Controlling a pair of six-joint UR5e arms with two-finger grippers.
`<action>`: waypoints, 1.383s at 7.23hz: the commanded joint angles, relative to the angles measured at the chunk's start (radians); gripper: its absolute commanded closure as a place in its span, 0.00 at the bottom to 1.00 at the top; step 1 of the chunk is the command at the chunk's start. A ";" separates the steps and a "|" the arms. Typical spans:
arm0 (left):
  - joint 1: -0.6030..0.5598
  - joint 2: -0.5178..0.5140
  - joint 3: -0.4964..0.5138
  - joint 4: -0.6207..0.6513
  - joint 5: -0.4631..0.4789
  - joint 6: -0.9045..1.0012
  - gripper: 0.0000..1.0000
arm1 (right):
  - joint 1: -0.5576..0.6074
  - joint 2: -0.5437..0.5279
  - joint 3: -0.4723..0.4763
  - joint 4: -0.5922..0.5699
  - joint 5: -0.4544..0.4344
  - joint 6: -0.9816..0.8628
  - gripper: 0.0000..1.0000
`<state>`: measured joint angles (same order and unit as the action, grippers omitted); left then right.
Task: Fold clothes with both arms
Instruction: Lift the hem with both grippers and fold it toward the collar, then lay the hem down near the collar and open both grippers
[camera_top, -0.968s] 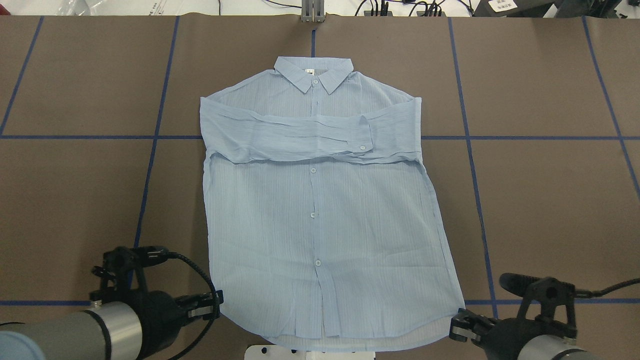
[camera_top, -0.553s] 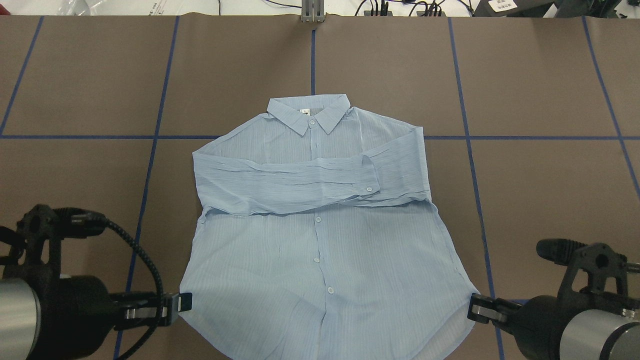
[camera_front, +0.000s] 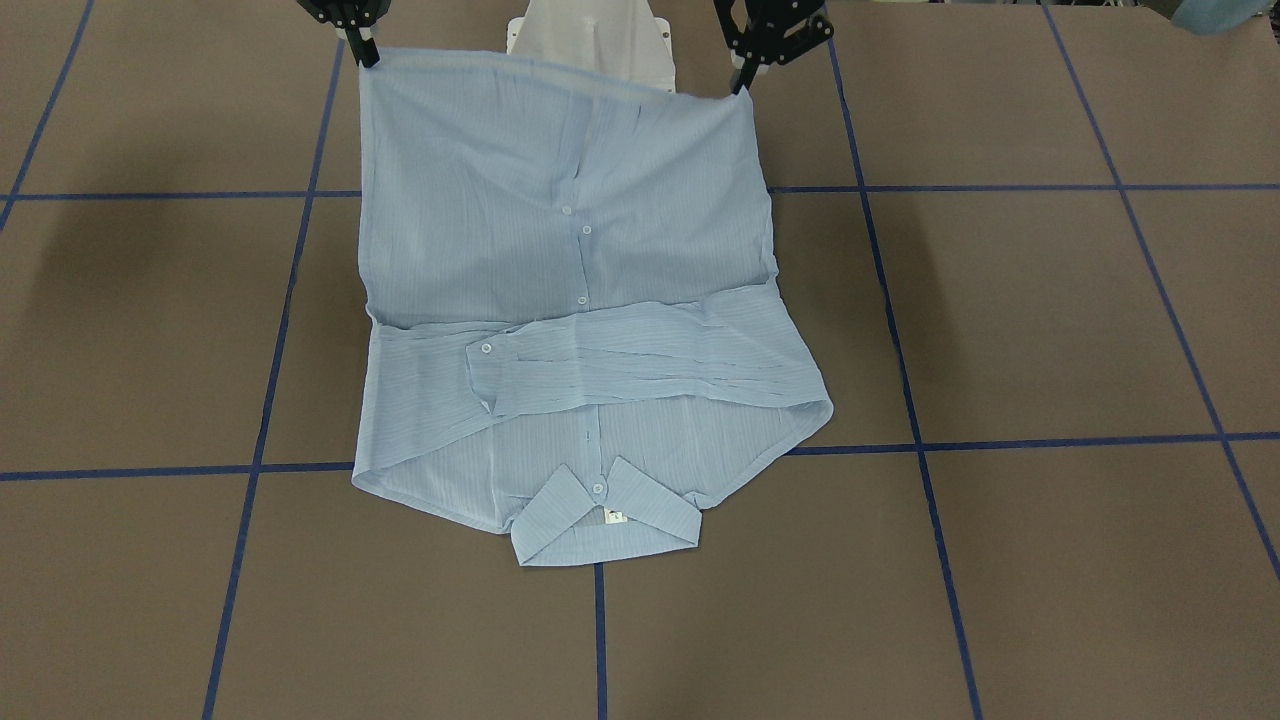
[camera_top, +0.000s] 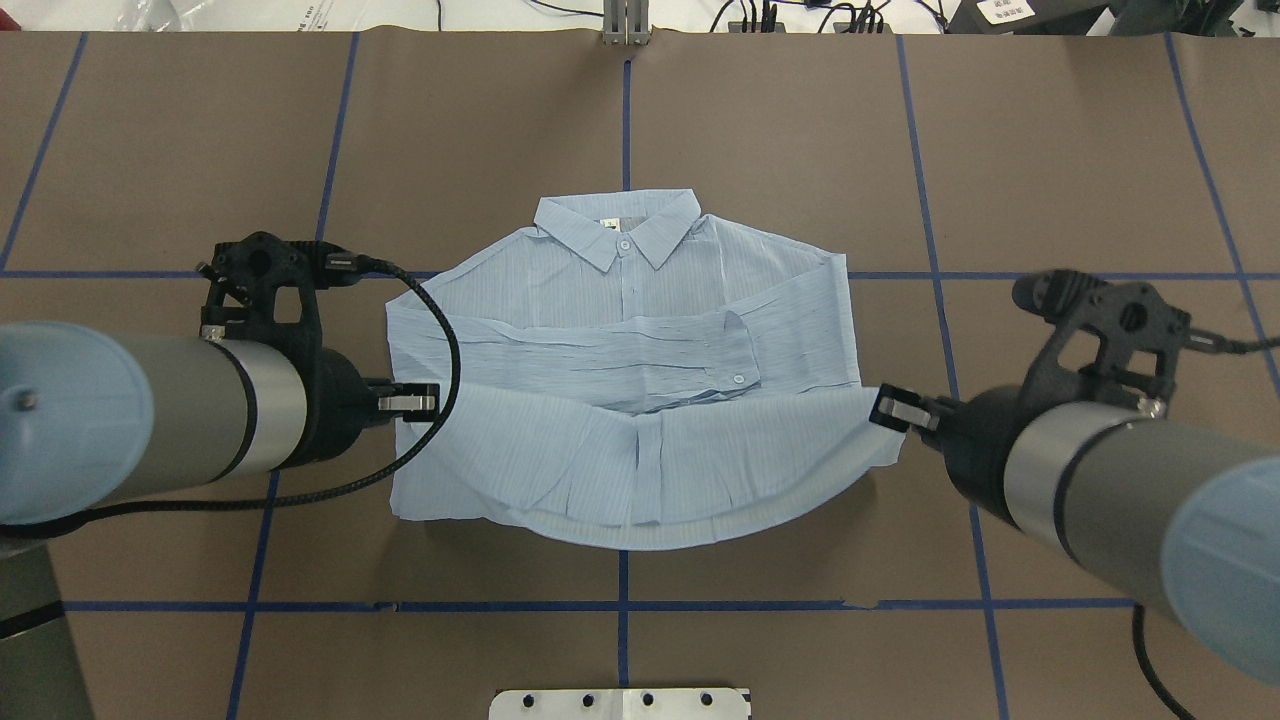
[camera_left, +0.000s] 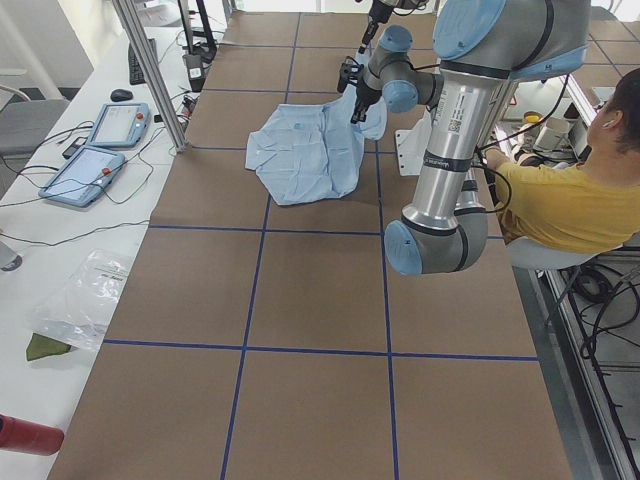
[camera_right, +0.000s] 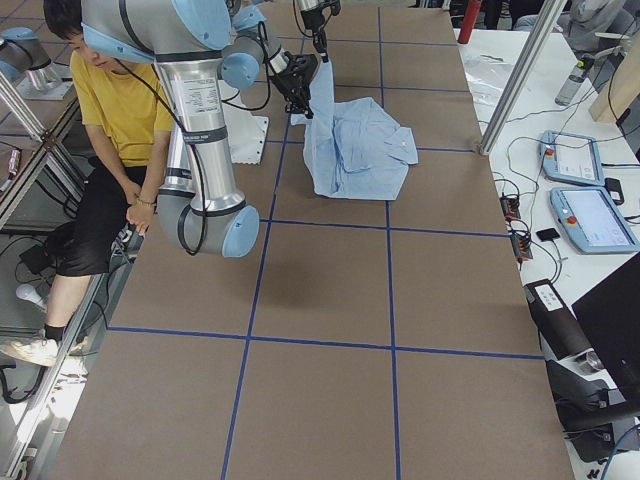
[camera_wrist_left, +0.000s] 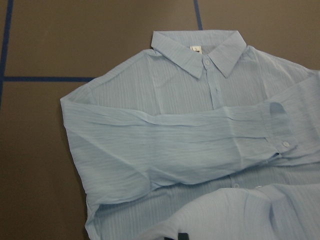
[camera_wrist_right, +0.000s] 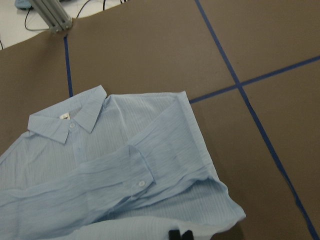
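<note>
Surface: brown table (camera_top: 1100, 150), blue tape grid.
Garment: striped shirt (camera_top: 620, 300) mid-table, collar (camera_top: 615, 225) far, sleeves folded across.
Change: hem (camera_top: 620, 525) now lifted off table, moving toward collar; bottom fold underway.
Grippers: left gripper (camera_top: 425, 402), right gripper (camera_top: 885, 408) each pinch a hem corner.

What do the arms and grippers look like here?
The left arm and right arm are round silver-grey tubes with light-blue joint caps and black wrists, each with a black bracket. The left gripper and right gripper are black and two-fingered, with silver metal near the tips. A black braided cable loops off the left wrist; a thinner black one leaves the right. Printed labels visible.
</note>
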<state>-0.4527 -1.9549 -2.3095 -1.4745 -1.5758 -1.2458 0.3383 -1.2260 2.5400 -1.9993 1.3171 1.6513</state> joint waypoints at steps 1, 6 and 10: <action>-0.050 -0.009 0.144 -0.109 0.082 0.032 1.00 | 0.173 0.106 -0.221 0.045 0.010 -0.070 1.00; -0.089 -0.024 0.526 -0.468 0.170 0.035 1.00 | 0.297 0.111 -0.764 0.581 0.034 -0.172 1.00; -0.133 -0.050 0.754 -0.696 0.201 0.184 1.00 | 0.298 0.202 -0.993 0.702 0.034 -0.174 1.00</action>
<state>-0.5688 -2.0033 -1.6201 -2.1005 -1.3761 -1.1033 0.6373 -1.0732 1.6122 -1.3081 1.3513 1.4763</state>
